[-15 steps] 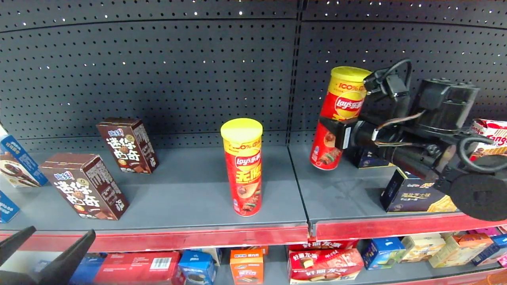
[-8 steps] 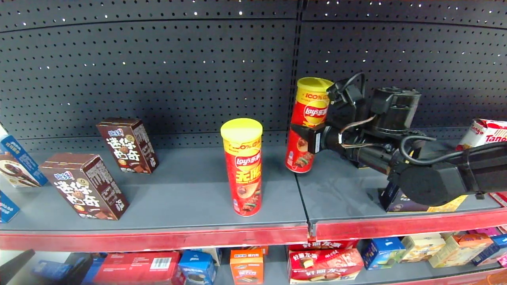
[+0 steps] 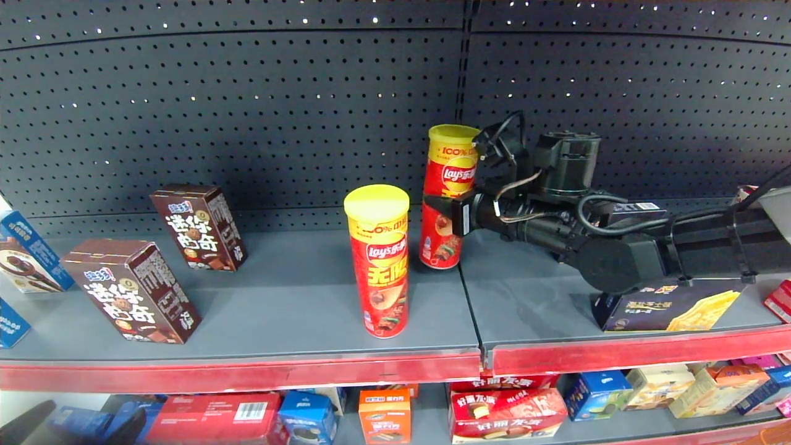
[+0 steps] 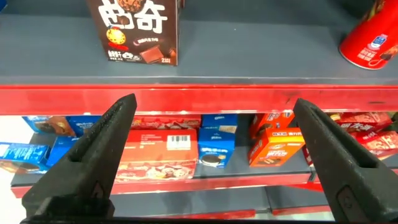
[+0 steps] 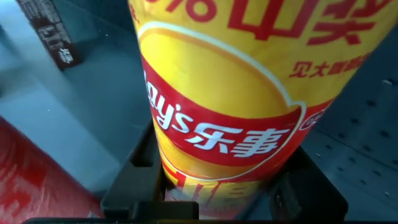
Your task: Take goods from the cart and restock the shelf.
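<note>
A red chips can with a yellow lid (image 3: 377,259) stands upright near the front of the grey shelf (image 3: 290,309). My right gripper (image 3: 460,213) is shut on a second, matching chips can (image 3: 446,185), gripping it around the middle. That can hangs slightly tilted just behind and to the right of the standing one, its base close to the shelf board. In the right wrist view the held can (image 5: 230,112) sits between the black fingers (image 5: 134,180). My left gripper (image 4: 211,155) is open with nothing in it, below the shelf's red front edge (image 4: 199,99).
Two brown chocolate boxes (image 3: 131,290) (image 3: 199,225) stand on the shelf's left part, with blue boxes (image 3: 25,259) at the far left. A dark blue cracker box (image 3: 667,306) lies at the right front. The lower shelf (image 3: 507,411) is packed with goods.
My right arm has carried the held can leftward and slightly down, from the right bay to just behind the standing can. The left gripper has sunk toward the head view's bottom edge.
</note>
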`<state>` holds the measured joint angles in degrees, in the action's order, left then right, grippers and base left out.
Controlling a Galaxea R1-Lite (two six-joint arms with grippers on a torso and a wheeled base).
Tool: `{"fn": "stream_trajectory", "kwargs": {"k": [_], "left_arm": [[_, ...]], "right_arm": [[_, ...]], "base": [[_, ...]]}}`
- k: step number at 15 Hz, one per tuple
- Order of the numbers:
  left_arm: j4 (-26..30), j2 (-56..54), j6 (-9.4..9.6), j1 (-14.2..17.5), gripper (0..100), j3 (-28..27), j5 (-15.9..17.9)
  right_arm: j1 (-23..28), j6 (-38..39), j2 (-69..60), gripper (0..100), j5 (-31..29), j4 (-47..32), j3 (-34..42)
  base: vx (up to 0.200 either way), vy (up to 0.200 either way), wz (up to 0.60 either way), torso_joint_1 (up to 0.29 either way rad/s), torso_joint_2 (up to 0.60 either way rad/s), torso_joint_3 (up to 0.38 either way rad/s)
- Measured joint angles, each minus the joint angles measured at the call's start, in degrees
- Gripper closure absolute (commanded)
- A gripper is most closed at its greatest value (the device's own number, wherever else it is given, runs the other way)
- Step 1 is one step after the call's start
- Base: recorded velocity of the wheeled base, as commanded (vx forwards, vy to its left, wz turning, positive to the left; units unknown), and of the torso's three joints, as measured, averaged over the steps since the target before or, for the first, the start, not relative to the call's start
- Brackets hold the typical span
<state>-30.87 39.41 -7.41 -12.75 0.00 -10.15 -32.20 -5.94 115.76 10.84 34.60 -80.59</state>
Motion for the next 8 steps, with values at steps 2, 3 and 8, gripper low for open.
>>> {"fn": "stream_trajectory", "kwargs": {"k": [2, 3, 8], "left_arm": [[0.0, -0.1, 0.0, 0.0, 0, 0.0, 0.0], [0.0, -0.2, 0.02, 0.0, 0, 0.0, 0.0], [0.0, -0.4, 0.0, 0.0, 0, 0.0, 0.0]], "right_arm": [[-0.4, 0.0, 1.5, 100, 0.2, -0.3, -2.4], [-0.5, -0.1, 2.3, 100, 0.2, -0.3, -3.6], [-0.7, -0.5, 5.5, 100, 0.3, -1.0, -6.9]], "base": [[0.0, 0.0, 0.0, 0.0, 0.0, 0.0], [0.0, 0.0, 0.0, 0.0, 0.0, 0.0], [0.0, 0.0, 0.0, 0.0, 0.0, 0.0]]}}
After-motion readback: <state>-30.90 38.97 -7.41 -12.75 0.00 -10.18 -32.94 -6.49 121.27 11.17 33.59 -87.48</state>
